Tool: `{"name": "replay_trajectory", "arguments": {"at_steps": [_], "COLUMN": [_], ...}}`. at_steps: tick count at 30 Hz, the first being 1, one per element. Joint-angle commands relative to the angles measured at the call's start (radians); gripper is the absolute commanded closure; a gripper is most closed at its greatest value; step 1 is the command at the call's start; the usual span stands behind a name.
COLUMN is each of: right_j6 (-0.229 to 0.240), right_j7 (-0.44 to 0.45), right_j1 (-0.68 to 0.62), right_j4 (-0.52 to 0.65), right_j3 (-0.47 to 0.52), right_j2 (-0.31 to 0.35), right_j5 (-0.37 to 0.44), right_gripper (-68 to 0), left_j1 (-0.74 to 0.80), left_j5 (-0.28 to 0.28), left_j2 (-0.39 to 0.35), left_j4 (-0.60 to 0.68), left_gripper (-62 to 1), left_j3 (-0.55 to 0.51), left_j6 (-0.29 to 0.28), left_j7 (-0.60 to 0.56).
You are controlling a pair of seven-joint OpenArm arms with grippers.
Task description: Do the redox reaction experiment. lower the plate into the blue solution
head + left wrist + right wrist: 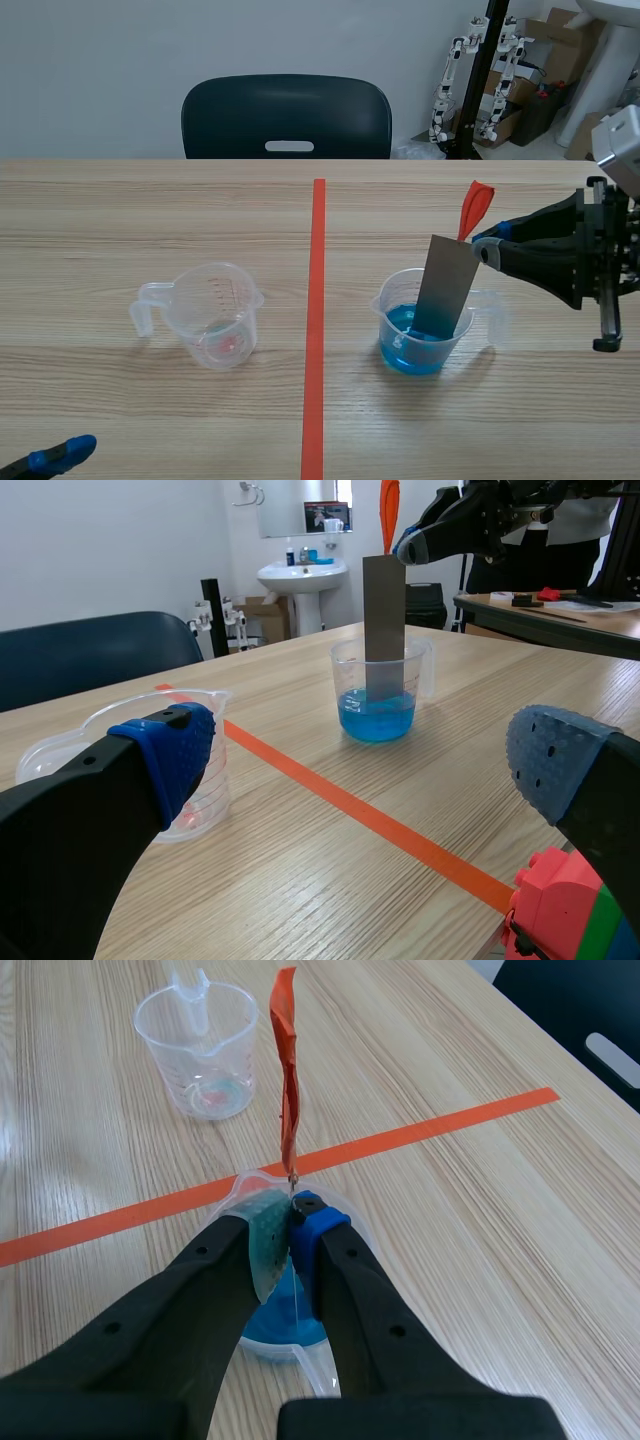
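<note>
Scene view: the plate point(445, 285) is held near upright, clamped at its top by the right claw point(487, 250), lower end set in the blue solution point(405, 350) directly below; left claw point(360, 770) parted, near left.

Plain grey plate point(443, 290), orange-red strip point(476, 207) at its 1 o'clock; blue solution point(408, 348) in clear cup point(385, 303). Second clear cup point(215, 315) at 9 o'clock, faint pink base. Table point(120, 220) pale wood grain, tape line point(315, 320) orange-red.
</note>
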Motion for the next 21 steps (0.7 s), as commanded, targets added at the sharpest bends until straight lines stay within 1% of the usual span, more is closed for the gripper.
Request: {"name": "replay_trajectory", "arguments": {"at_steps": [1,10,18,21], "right_j6": [0.001,0.001,0.001,0.001], "right_j7": [0.019,0.034,0.038,0.042], "right_j1": [0.009,0.006,-0.005,-0.011], "right_j4": [-0.002,-0.058,-0.061,-0.061], "right_j3": [0.008,0.008,0.008,0.008], "right_j2": [0.006,-0.033,-0.034,-0.035], "right_j5": [0.01,-0.033,-0.034,-0.05], "right_gripper": [-0.6,-0.6,-0.6,-0.6], "left_j1": [0.008,0.008,0.008,0.008], "left_j5": [-0.003,-0.003,-0.003,-0.003], "left_j2": [-0.008,-0.008,-0.008,-0.008], "left_j4": [0.013,0.013,0.013,0.013], "left_gripper": [-61.7,-61.7,-61.7,-61.7], "left_j3": [-0.001,-0.001,-0.001,-0.001], "left_j6": [-0.002,-0.002,-0.002,-0.002], "left_j7": [-0.046,-0.046,-0.046,-0.046]}}
